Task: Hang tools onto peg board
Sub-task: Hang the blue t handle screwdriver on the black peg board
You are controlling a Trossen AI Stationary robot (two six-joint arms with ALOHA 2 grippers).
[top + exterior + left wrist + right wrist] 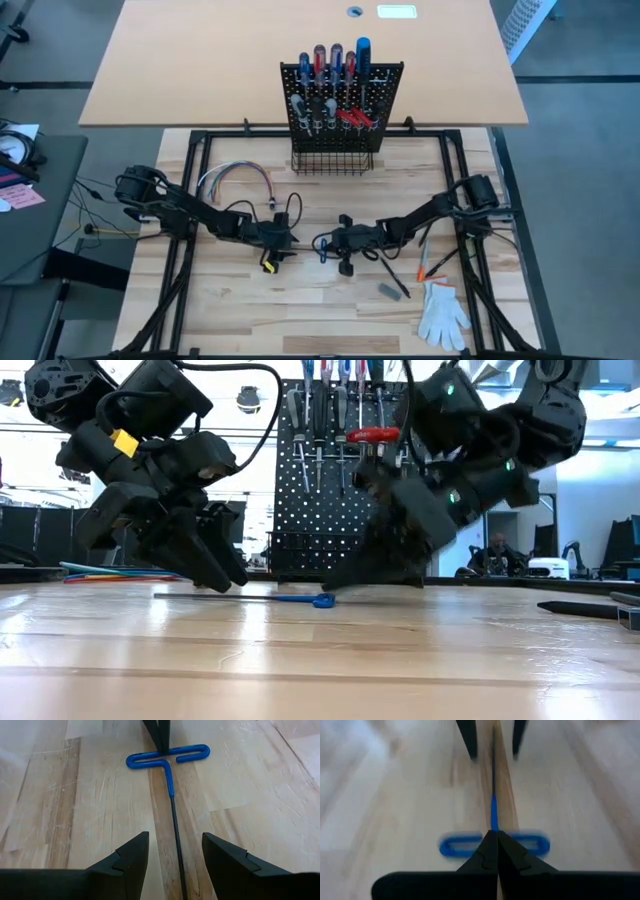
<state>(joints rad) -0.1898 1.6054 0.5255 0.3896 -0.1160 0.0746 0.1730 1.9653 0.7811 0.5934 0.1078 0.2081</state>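
Note:
A hex key (pixel 171 795) with a blue T-handle and a thin black shaft lies flat on the wooden table (pixel 300 320), in front of the peg board (pixel 340 100), where several screwdrivers hang. My left gripper (pixel 175 852) is open, with one finger on each side of the shaft, apart from it. It also shows in the low view (pixel 222 575), just above the table. My right gripper (pixel 492 845) faces it from the handle end, shut, its tips at the blue handle (pixel 460 845). My right gripper's shut fingertips (pixel 157 735) meet the middle of the blue handle's loop (pixel 165 754), where the shaft joins it. They slant down from the table's right side, in line with the shaft. The key stays flat on the table. I cannot tell whether they pinch the wire.
A white glove (pixel 442 315), a dark tool (pixel 392 280) and orange-tipped tools (pixel 430 268) lie at the near right. A loop of coloured wires (pixel 235 180) lies at the far left. The black wire basket (pixel 332 160) stands at the board's foot.

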